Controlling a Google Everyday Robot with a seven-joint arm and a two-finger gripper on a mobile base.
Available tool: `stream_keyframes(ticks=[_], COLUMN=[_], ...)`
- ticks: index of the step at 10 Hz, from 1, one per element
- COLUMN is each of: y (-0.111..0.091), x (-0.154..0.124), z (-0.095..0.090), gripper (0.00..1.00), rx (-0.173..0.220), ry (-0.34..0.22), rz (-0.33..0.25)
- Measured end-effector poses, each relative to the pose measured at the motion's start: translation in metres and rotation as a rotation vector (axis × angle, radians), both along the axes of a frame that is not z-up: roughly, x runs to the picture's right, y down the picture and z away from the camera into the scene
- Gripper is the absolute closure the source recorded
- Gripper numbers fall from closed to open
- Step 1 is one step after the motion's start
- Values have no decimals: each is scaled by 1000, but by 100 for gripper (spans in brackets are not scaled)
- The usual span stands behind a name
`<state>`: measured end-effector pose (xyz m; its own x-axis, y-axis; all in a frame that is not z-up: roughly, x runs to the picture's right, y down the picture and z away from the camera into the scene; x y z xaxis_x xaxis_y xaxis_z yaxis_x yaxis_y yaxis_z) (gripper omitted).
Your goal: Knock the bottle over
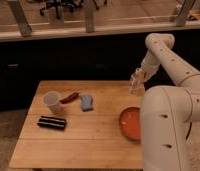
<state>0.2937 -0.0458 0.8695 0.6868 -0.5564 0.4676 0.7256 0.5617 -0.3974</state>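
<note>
A clear plastic bottle (136,86) stands upright near the table's far right edge. My gripper (140,73) is at the end of the white arm that comes down from the upper right. It sits right at the bottle's top, touching or just above it. The bottle's upper part blends with the gripper, so its cap is hard to make out.
On the wooden table (93,142) are an orange bowl (130,123) at the right, a blue cloth (86,102), a red object (69,97), a white cup (52,101) and a black bar (52,122). My white body (168,130) covers the table's right side.
</note>
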Motion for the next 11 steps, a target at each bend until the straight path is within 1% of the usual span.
stream_keyframes(ticks=[2,4,5,7,8,9,11], y=[-1,0,0,-3,-3,-5,-6], x=[-3,-7,-12,-19,-21,-23,-24], z=[-4,-9,-10,-9,-9,-9,-7], gripper=[98,98,98,98,98,98,98], rx=[50,127,166,191,212,225,238], ry=[-18,-37,-45,-55,-62,-67,-69], rz=[-2,-26,-48,-61,-78,-87,-101])
